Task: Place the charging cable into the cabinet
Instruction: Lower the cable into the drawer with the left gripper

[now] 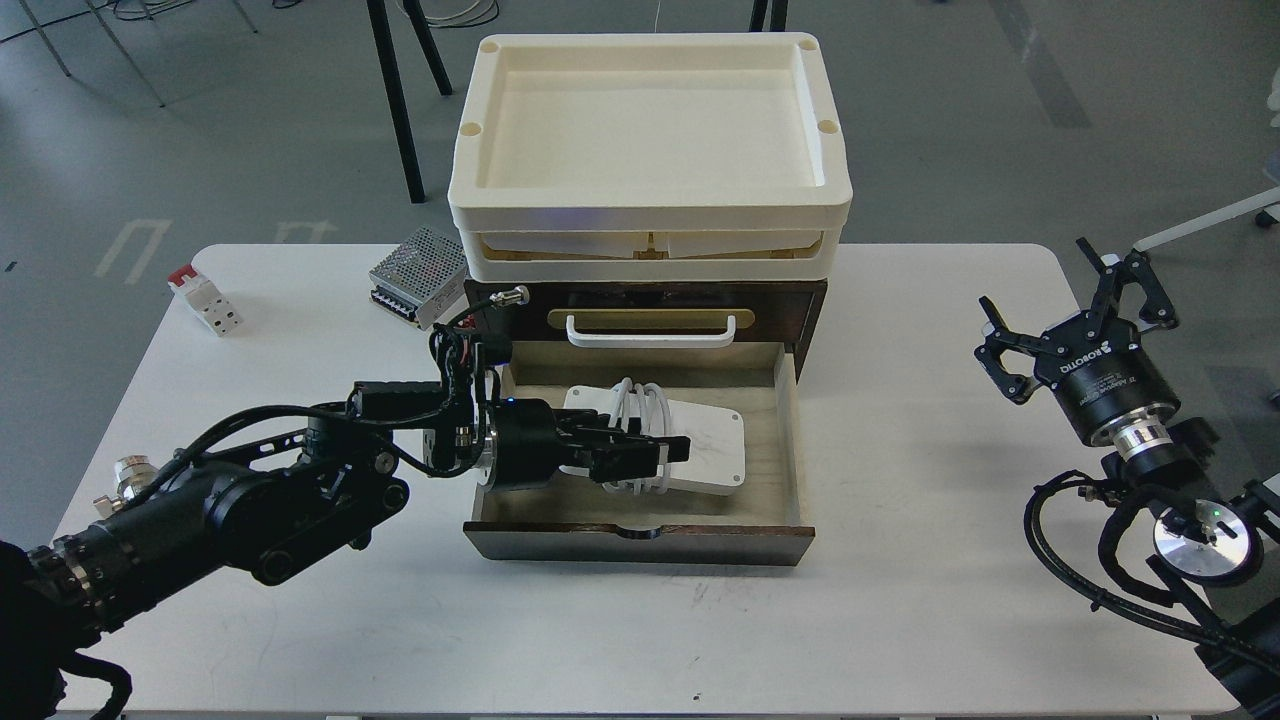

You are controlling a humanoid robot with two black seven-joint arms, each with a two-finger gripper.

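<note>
The charging cable (640, 400), white cord looped around a flat white power strip, lies in the open lower drawer (770, 490) of the dark-brown cabinet (810, 310). My left gripper (648, 460) reaches into the drawer from the left, right over the cord loops. Its fingers look spread on either side of the loops, and the power strip rests on the drawer floor. The upper drawer with its white handle (650, 335) is shut. My right gripper (1062, 290) is open and empty, held above the table's right side, far from the cabinet.
Stacked cream plastic trays (650, 215) sit on top of the cabinet. A perforated metal power-supply box (418, 272) lies behind my left arm. A small white-and-red block (205, 297) sits at the far left. A metal fitting (125, 478) lies near the left edge.
</note>
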